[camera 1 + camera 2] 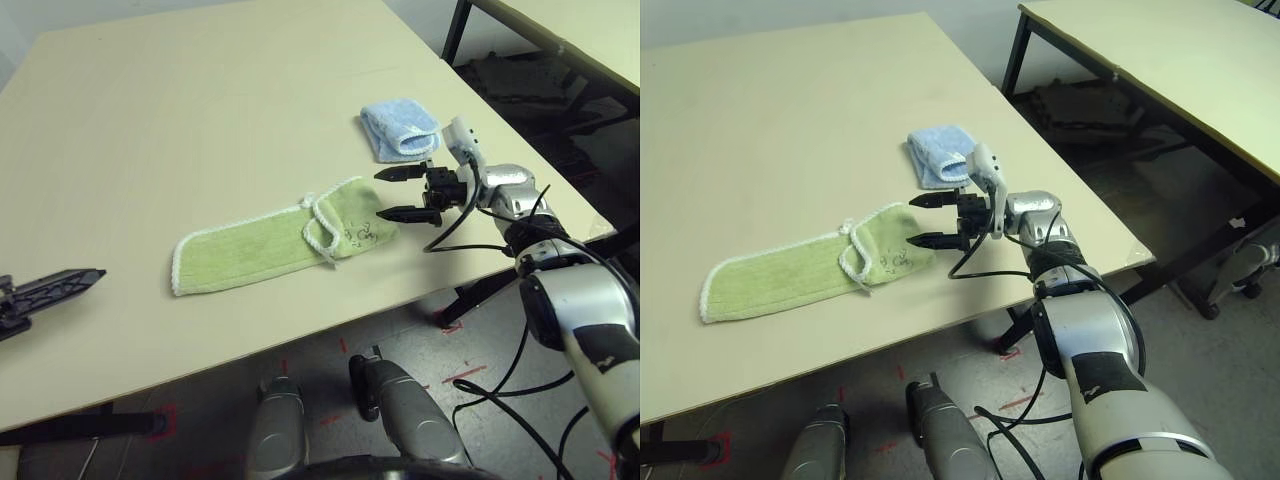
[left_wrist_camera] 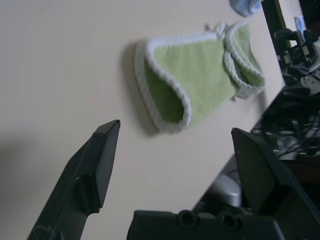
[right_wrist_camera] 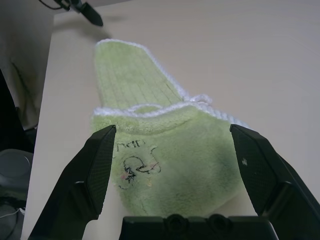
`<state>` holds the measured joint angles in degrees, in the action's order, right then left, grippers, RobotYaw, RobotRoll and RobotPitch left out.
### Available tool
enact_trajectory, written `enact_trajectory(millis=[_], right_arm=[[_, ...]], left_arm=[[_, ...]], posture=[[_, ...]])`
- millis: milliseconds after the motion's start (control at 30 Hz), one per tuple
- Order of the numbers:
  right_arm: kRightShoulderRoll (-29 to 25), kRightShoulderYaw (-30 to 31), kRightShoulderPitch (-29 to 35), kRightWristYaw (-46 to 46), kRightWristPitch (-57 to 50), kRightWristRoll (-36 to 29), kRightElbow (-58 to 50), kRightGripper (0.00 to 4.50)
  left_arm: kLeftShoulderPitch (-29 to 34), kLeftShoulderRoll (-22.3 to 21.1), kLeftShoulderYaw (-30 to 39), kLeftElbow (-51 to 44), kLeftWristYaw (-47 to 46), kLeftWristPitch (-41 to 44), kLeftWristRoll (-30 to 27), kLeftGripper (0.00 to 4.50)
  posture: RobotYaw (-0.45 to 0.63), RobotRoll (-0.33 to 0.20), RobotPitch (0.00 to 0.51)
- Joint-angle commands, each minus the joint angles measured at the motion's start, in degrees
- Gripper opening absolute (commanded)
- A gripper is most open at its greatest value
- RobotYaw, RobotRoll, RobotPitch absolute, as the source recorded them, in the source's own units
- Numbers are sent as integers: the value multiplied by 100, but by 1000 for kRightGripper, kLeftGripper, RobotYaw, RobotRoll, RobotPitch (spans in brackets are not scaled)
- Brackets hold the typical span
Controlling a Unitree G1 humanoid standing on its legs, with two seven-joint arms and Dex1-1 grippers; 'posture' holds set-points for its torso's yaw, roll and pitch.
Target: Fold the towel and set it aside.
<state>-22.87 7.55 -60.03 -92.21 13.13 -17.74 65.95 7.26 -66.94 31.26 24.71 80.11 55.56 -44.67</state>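
Two black-fingered grippers show, and both stand wide apart with nothing between their fingers. The right gripper point(image 1: 402, 193) hangs level at the right end of the green towel point(image 1: 270, 247), its fingertips just beside the towel's folded end; whether the lower finger brushes the cloth cannot be told. From the right wrist view, the two fingers frame that folded end without closing on it.

The left gripper point(image 1: 55, 289) sits low at the near left part of the surface point(image 1: 180, 120), well apart from the towel, with its fingers spread.

The towel lies flat as a long, narrow folded strip near the front edge of the pale beige surface, running left to right. It is light green ribbed terry with white stitched edging around the rim. Its right end is doubled back over itself, making a thicker, rounded pocket, and a small dark embroidered logo point(image 3: 134, 165) shows on that folded part. A short loop of white edging sticks up where the fold begins.

Beyond the right gripper, farther back on the surface, rests a smaller light blue folded cloth point(image 1: 399, 128), apart from the towel.
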Motion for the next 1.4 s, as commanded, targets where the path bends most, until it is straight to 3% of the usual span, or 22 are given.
enact_trajectory(millis=[33,500,967,1400], right_arm=[[-72,134,119,-29,115,-86,-32,4500],[-154,289,276,-29,304,-160,-145,4500],[-196,308,251,-29,334,-283,-210,4500],[-160,328,308,-29,335,-328,-362,4500]], left_arm=[[-436,250,-389,150,-354,335,130,4475],[-2386,733,-1100,1114,-734,1453,152,4475],[-2656,421,-1781,1111,-571,2200,277,4475],[-2804,395,-2207,833,-686,2662,294,4475]], posture=[[-61,0,195],[-96,0,199],[-109,0,192],[-123,0,190]])
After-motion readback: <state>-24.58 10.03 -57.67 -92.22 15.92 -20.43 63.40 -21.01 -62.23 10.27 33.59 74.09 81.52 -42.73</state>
